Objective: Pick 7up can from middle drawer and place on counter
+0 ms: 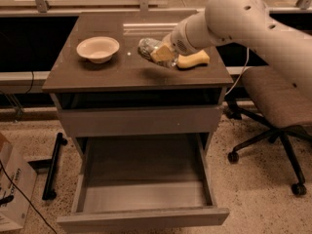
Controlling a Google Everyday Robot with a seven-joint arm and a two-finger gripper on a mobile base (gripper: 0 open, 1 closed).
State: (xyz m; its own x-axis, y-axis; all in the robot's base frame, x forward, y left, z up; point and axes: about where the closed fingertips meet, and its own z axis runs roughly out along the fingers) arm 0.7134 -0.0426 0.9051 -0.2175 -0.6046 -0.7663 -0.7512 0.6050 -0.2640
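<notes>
- Camera view: the robot's white arm (243, 21) is reaching in from the right, across the counter (97, 74), with the gripper (157, 53) hanging over the middle of the slab.
- The gripper's yellowish fingers (162, 54) are clamping the 7up can (145, 47), which is lying tilted on its side with its silvery end pointing left.
- The can is casting a shadow on the counter just below it (whether it is touching the surface, I cannot tell).
- A yellow sponge (196, 59) is lying on the counter just to the right of the gripper, partly tucked behind the wrist.
- A pale bowl (97, 48) is sitting upright on the left part of the counter, well apart from the can.
- Under the counter, a plain grey front panel (141, 122) is closing off the upper part of the cabinet.
- Below that panel, the middle drawer (146, 218) is standing pulled far out towards the camera, its flat front nearest the lower edge.
- An office chair (275, 99) is standing on the speckled floor right of the cabinet, under the arm.
- A cardboard box (12, 189) is resting at the far left, with a black bar (53, 167) lying beside it.
</notes>
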